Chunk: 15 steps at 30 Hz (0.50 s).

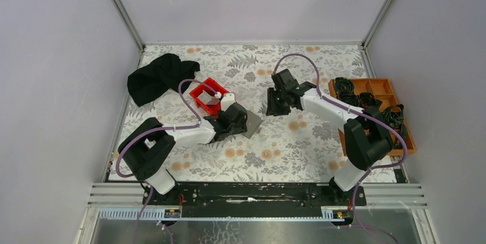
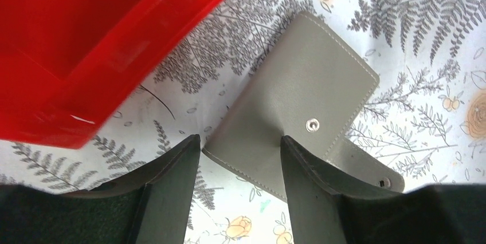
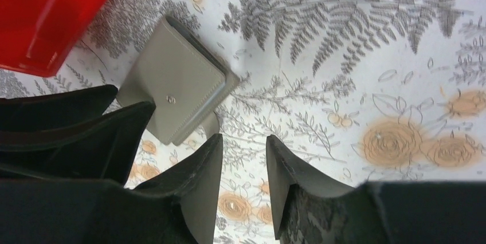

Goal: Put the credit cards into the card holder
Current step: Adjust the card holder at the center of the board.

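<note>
The card holder (image 2: 304,95) is a grey wallet, folded over with its snap strap unfastened and sticking out, lying flat on the floral cloth beside the red bin. It also shows in the top view (image 1: 252,124) and in the right wrist view (image 3: 177,83). My left gripper (image 2: 240,146) is open, its fingers (image 2: 172,187) standing either side of the holder's near corner. In the top view the left gripper (image 1: 236,119) sits at the holder's left edge. My right gripper (image 3: 243,141) is open and empty, over bare cloth to the right of the holder (image 1: 278,105). No credit card shows clearly.
A red plastic bin (image 1: 209,96) stands just behind the left gripper, with a small pale thing in it that I cannot identify. A black cloth (image 1: 160,76) lies at the back left. An orange compartment tray (image 1: 378,92) with dark items sits at the right edge.
</note>
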Motion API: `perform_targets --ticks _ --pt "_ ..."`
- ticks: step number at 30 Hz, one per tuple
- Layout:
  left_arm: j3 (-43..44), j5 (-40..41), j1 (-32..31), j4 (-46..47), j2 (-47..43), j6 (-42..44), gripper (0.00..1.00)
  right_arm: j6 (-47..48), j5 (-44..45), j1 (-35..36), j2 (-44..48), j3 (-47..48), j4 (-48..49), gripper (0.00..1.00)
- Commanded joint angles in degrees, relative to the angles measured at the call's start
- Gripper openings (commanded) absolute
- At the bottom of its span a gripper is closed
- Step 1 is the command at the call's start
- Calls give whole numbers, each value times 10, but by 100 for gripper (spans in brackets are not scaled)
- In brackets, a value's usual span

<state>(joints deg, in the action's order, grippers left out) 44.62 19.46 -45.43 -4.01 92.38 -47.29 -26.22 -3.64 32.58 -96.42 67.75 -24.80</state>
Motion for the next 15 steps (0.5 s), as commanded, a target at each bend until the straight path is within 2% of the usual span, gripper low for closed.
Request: perform_targets --ticks 1,15 --pt "-10 -2 -21 15 9 -27 61 -18 16 2 61 -16 -19 40" --pt "-1 5 -76 -4 33 -75 61 -48 32 30 119 -58 -59 40"
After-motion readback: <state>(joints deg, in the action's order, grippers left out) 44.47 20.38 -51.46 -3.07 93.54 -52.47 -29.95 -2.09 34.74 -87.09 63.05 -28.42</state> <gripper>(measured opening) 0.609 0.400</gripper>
